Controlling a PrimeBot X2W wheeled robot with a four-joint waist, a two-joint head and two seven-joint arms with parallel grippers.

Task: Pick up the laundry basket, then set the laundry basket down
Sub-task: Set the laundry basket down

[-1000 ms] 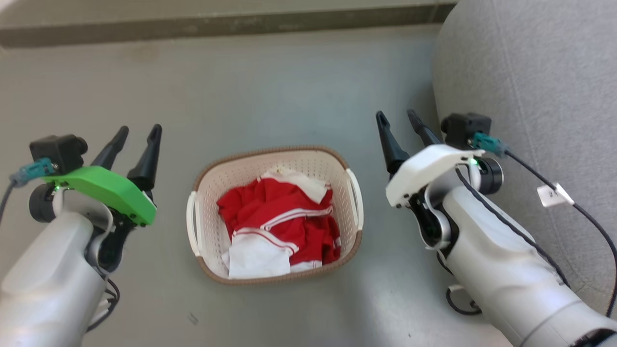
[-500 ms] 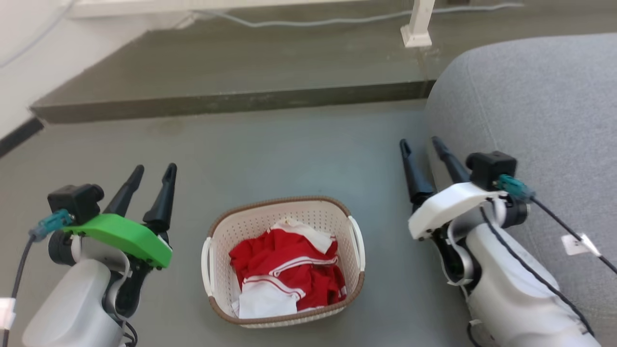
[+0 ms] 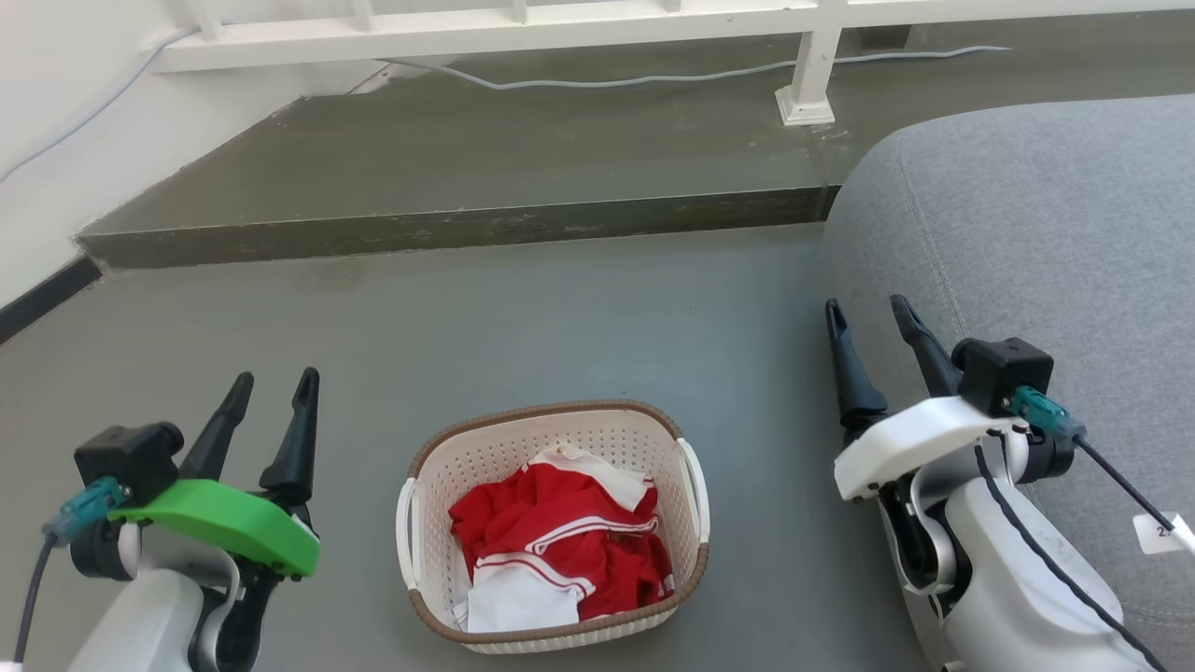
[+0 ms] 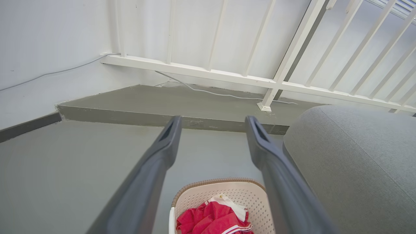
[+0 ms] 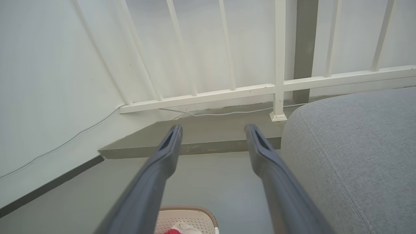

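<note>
While the left gripper point(image 3: 276, 377) gapes, the laundry basket point(image 3: 495, 453) sits — apart.

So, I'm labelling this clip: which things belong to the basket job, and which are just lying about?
Job: laundry basket with clothes inside; left gripper and right gripper, both open.
Lying about: sofa, cable, railing.

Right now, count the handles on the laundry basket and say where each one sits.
2. One white handle is on the left side of the laundry basket, the other on its right side. None appears hidden.
</note>
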